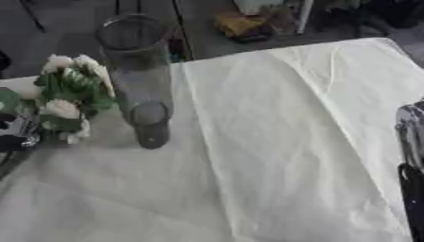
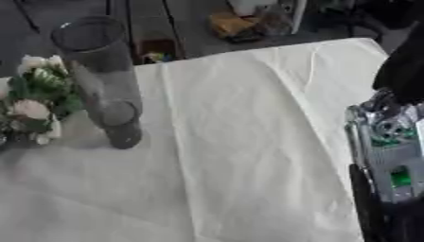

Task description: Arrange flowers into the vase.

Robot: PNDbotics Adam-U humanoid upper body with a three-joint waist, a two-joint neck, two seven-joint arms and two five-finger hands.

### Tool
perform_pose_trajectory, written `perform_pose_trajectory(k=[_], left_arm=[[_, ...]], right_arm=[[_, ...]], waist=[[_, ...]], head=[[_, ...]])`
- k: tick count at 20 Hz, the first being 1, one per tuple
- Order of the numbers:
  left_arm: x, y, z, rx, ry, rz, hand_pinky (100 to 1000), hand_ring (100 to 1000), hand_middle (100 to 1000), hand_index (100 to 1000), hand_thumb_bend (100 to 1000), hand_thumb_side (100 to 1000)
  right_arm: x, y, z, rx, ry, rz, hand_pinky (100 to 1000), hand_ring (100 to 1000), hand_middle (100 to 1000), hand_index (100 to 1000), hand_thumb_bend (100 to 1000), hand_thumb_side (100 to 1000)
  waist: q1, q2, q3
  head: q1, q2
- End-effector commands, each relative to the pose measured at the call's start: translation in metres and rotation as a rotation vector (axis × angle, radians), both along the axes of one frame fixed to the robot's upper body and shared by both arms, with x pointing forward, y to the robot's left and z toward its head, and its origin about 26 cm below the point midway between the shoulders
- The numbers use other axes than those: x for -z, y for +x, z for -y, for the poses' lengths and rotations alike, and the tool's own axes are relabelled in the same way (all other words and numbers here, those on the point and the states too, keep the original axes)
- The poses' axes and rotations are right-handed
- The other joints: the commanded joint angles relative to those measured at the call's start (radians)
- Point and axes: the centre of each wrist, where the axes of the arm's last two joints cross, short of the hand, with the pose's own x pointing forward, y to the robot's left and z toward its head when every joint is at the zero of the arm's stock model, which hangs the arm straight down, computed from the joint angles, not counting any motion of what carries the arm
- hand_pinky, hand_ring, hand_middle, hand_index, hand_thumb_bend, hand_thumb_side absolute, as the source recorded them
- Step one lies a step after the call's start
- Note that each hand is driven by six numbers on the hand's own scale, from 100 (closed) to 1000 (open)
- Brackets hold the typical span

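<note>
White flowers point(image 1: 70, 92); clear vase point(image 1: 136, 75)

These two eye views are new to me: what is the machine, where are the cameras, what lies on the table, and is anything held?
Both pictures come from one stereo camera in a humanoid robot's head, looking down at a table with a cream cloth. A tall clear glass vase stands upright at the left, apparently empty. Beside it is a bunch of white flowers with green leaves. The robot's left hand shows at the left edge by the bunch; whether it grips is unclear. The right arm shows at the right edge, its hand unseen.
</note>
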Motion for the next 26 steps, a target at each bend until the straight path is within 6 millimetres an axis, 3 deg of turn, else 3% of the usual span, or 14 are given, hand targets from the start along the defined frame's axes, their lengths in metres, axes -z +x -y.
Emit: perform_pose_trajectory(k=[1,4,6,11,21,26], left_arm=[[-0.018,-0.003,-0.006,0.011,0.023,-0.019,602,736,868,1000,359,761],[-0.015,-0.003,-0.005,0.044,0.05,-0.073,673,823,928,1000,489,767],[-0.014,-0.002,-0.006,0.045,0.075,-0.09,704,850,945,1000,529,761],[-0.012,0.001,-0.011,0.002,0.13,-0.057,687,821,911,1000,457,728],[0.0,0.007,-0.009,-0.009,0.113,-0.042,559,714,817,979,426,728],[0.0,0.01,-0.006,-0.019,0.092,0.003,391,593,773,950,373,695]], right_arm=[[-0.006,-0.004,0.001,-0.004,-0.004,0.026,718,813,775,846,100,790],[-0.005,-0.004,0.001,-0.004,-0.004,0.024,719,813,775,846,100,787],[-0.005,-0.004,0.001,-0.005,-0.003,0.025,719,813,775,846,100,785],[-0.005,-0.003,0.001,-0.005,-0.003,0.021,720,814,775,847,100,783],[-0.006,-0.003,0.0,-0.01,0.002,0.03,721,813,775,847,100,782],[-0.005,-0.003,-0.001,-0.014,0.002,0.027,722,814,775,848,100,778]], waist=[[-0.001,-0.026,0.002],[0.001,-0.026,0.003],[0.001,-0.027,0.004],[0.003,-0.024,0.005],[0.002,-0.013,-0.009],[0.003,-0.008,-0.018]], head=[[0.0,0.007],[0.001,0.012],[0.0,0.012],[-0.004,0.009],[-0.004,-0.011],[-0.006,-0.02]])
